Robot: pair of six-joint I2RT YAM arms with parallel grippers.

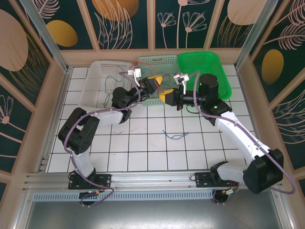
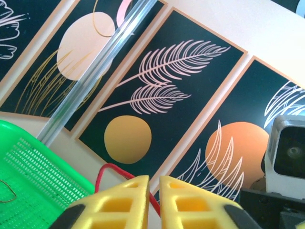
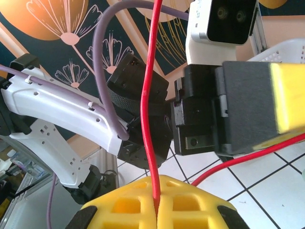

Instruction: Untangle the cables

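Observation:
A red cable hangs slack around both grippers, above the tiled table. My right gripper is shut on it, the strand rising straight out of its closed yellow fingers. My left gripper holds the same red cable in the narrow slit between its yellow fingers. From above, the left gripper and right gripper sit close together over the pale green basket. A blue cable lies loose on the tiles. Thin dark and green strands lie in the white basket.
Three baskets line the back: white, pale green and bright green. The bright green basket also sits at the left in the left wrist view. The left arm with its lilac cable crosses the right wrist view. Patterned walls enclose the table.

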